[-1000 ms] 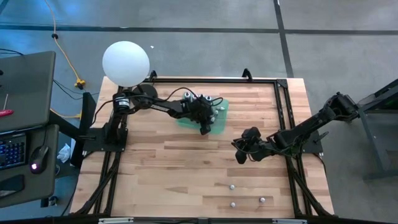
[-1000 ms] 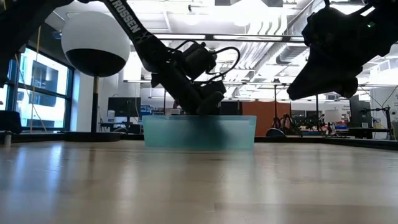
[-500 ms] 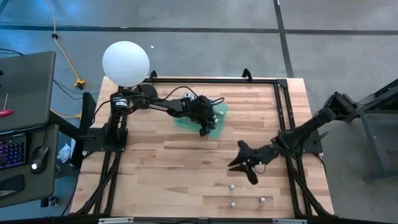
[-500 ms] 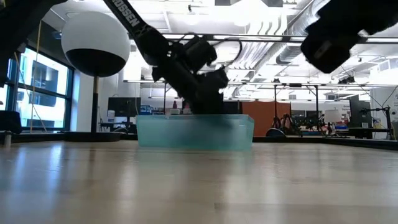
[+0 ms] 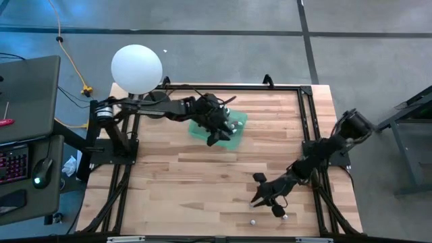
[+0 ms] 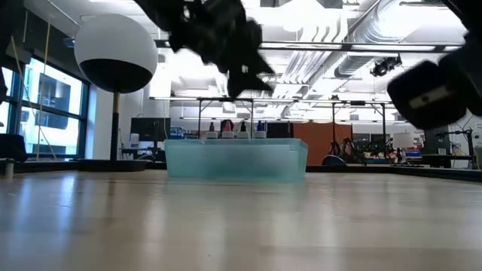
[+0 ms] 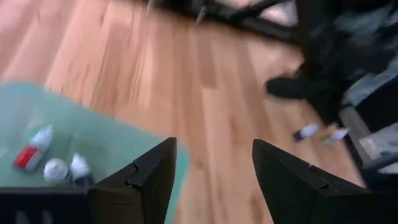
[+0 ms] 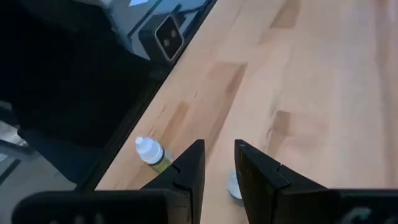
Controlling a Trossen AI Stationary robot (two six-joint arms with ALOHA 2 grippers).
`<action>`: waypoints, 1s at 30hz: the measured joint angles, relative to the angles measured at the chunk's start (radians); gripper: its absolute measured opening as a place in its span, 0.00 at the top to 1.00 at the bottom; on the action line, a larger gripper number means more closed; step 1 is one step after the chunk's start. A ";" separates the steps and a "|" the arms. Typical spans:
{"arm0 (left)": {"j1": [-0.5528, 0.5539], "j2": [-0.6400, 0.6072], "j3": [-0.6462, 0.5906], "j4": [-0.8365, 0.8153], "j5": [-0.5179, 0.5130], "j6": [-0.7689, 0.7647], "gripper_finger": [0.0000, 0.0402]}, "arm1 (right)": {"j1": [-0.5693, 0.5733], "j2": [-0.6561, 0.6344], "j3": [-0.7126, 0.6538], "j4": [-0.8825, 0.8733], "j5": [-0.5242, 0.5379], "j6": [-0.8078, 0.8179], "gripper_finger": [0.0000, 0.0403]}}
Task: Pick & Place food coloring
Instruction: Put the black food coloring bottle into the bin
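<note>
You have a wooden table (image 5: 202,182) with a white globe (image 5: 136,69) standing at its far left corner and a teal translucent bin (image 5: 233,128) on the far middle of the surface. The left gripper (image 5: 214,131) hangs above that bin with its fingers about half open and nothing between them; its wrist view shows several food coloring bottles in the bin (image 7: 43,155), including one with a red label lying on its side. The right gripper (image 5: 266,200) is low over the near right part of the table, fingers parted only a little and empty. Three loose food coloring bottles (image 5: 253,221) are on the bare wood at the near edge, well apart from the bin. In the right wrist view one white-capped bottle (image 8: 151,152) stands upright just beside the black table frame (image 8: 93,112), off to one side of the fingers, while another small bottle (image 8: 234,184) sits right in the gap ahead of them. My judgement: the right arm is by far the nearer to the loose bottles, and the bottle in line with its fingers is the natural pick; you would widen the jaws before descending, since the present gap looks tight.
</note>
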 joint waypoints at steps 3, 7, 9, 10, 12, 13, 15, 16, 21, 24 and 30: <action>-0.020 -0.058 0.000 -0.014 -0.045 -0.018 0.48 | -0.002 0.052 0.002 0.037 0.011 0.004 0.80; -0.044 -0.105 0.000 -0.028 -0.085 -0.017 0.48 | -0.003 0.080 0.001 0.045 0.081 0.003 0.75; -0.060 -0.112 0.000 -0.023 -0.090 -0.017 0.48 | 0.001 0.083 -0.003 0.030 0.111 -0.004 0.72; -0.062 -0.116 0.000 -0.032 -0.092 -0.017 0.48 | 0.002 0.082 -0.001 0.033 0.123 -0.013 0.70; -0.069 -0.120 -0.001 -0.044 -0.094 -0.021 0.48 | 0.002 0.081 0.000 0.024 0.130 -0.019 0.66; -0.074 -0.121 -0.001 -0.045 -0.097 -0.024 0.48 | 0.002 0.082 0.000 0.017 0.130 -0.019 0.65; -0.074 -0.123 0.000 -0.067 -0.116 -0.024 0.48 | 0.003 0.082 -0.001 0.021 0.130 -0.004 0.61; -0.074 -0.122 0.000 -0.077 -0.121 -0.025 0.48 | 0.006 0.082 -0.001 0.024 0.130 0.013 0.59; -0.080 -0.122 0.000 -0.124 -0.153 -0.026 0.48 | 0.030 0.082 -0.001 0.023 0.090 0.105 0.50; -0.081 -0.122 -0.001 -0.135 -0.161 -0.028 0.48 | 0.047 0.079 -0.001 0.018 0.068 0.186 0.47; -0.081 -0.122 -0.001 -0.134 -0.169 -0.027 0.48 | 0.040 0.013 0.000 -0.014 0.066 0.196 0.46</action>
